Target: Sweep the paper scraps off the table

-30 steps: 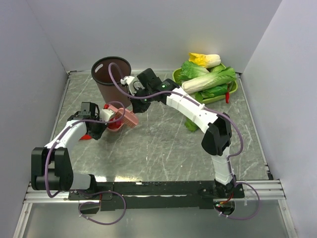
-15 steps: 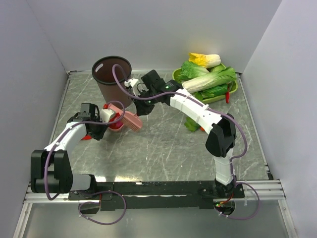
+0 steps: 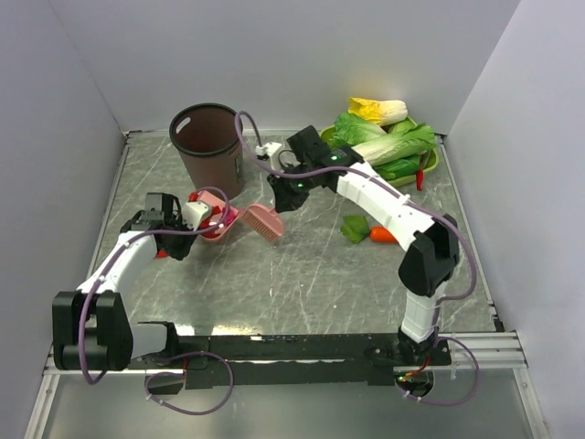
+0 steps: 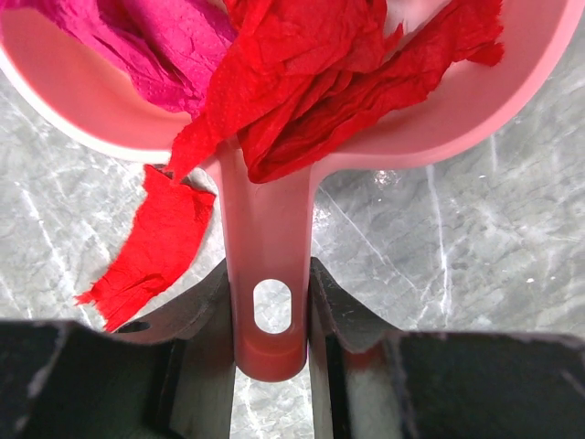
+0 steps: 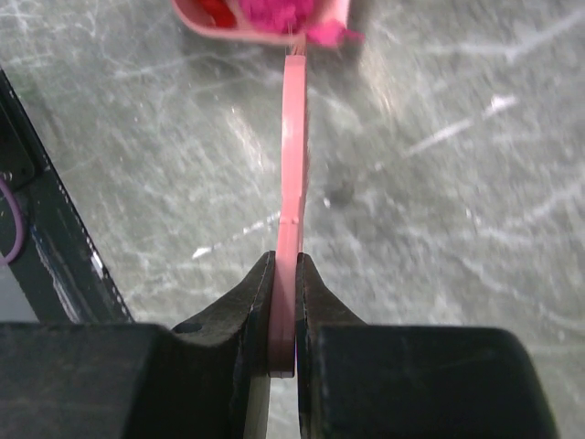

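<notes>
Paper scraps [image 3: 212, 230] sat heaped in a pink dustpan [image 3: 219, 218] on the table [image 3: 302, 274].
From above, the left gripper [image 3: 196, 216] held the dustpan beside a brown bin [image 3: 207, 146], and the right gripper [image 3: 283, 189] held a pink brush [image 3: 265, 222] just beside the pan. The left wrist view showed the jaws clamped on the dustpan handle, red and magenta scraps piled inside, and one red scrap on the marble beside the handle. The right wrist view showed the jaws pinched on the brush handle, edge-on, pointing toward the pan.

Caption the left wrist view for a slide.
Left pincer grips the pink plastic dustpan by its handle; crumpled red and magenta paper scraps fill it, one red strip outside.
</notes>
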Controlling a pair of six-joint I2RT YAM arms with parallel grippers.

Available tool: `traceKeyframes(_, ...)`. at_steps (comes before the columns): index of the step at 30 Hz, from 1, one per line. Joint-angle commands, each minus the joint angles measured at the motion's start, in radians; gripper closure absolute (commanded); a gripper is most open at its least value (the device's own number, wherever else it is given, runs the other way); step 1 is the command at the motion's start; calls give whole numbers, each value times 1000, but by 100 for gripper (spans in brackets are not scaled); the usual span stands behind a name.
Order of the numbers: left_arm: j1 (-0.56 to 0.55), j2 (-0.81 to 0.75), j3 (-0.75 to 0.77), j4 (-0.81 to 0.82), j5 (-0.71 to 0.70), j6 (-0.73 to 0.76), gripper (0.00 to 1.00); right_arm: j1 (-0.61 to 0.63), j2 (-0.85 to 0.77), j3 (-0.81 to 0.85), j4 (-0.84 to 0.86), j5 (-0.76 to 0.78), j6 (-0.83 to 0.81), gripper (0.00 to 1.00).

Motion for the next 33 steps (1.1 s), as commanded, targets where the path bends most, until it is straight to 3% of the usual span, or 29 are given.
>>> traceKeyframes(1,-3,-71,-3,5,76,-1,99,-38,-105,-49,-1,-8,-16,100)
traceKeyframes(8,-3,-61,5,-21,87,1,99,-46,-87,-15,-7,-15,-16,100)
traceKeyframes(18,-3,-219,34,-141,119,16,99,-119,-93,-107,2,46,10,100)
traceKeyframes(26,-13,-270,173,-251,159,-7,99,-156,-97,-145,16,81,19,100)
traceKeyframes(33,-29,-218,356,-308,201,-80,99,-162,-108,-149,26,176,9,100)
